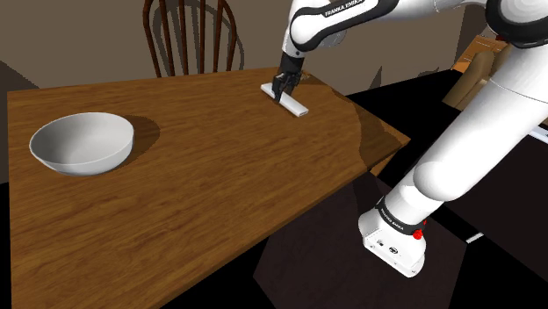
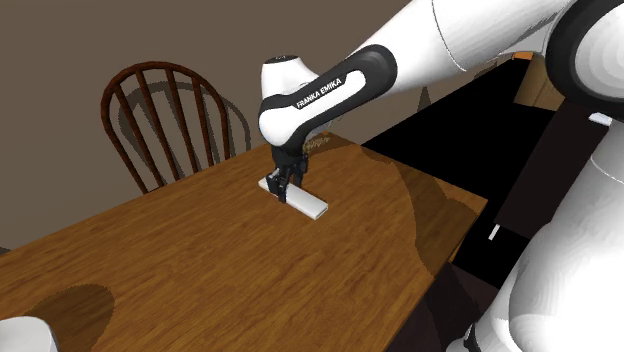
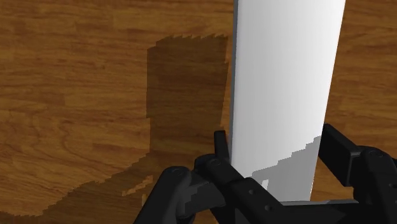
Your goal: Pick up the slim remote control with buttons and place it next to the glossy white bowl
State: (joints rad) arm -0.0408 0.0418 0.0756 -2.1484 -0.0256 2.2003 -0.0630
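Black gripper (image 3: 273,137) jaws clasp one end of the white remote (image 3: 286,76) lying flat near the table's (image 1: 219,176) far edge, its other end cut off in the wrist view, the bowl (image 1: 82,143) well apart at the shoulder view's left.

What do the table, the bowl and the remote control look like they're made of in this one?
The table is plainly wood: brown grain lines under a soft sheen. The bowl is drawn plain white and smooth, with even shading; it could be ceramic or plastic. The remote control is a flat white slab, matte, with no buttons or texture drawn, so its material stays open.
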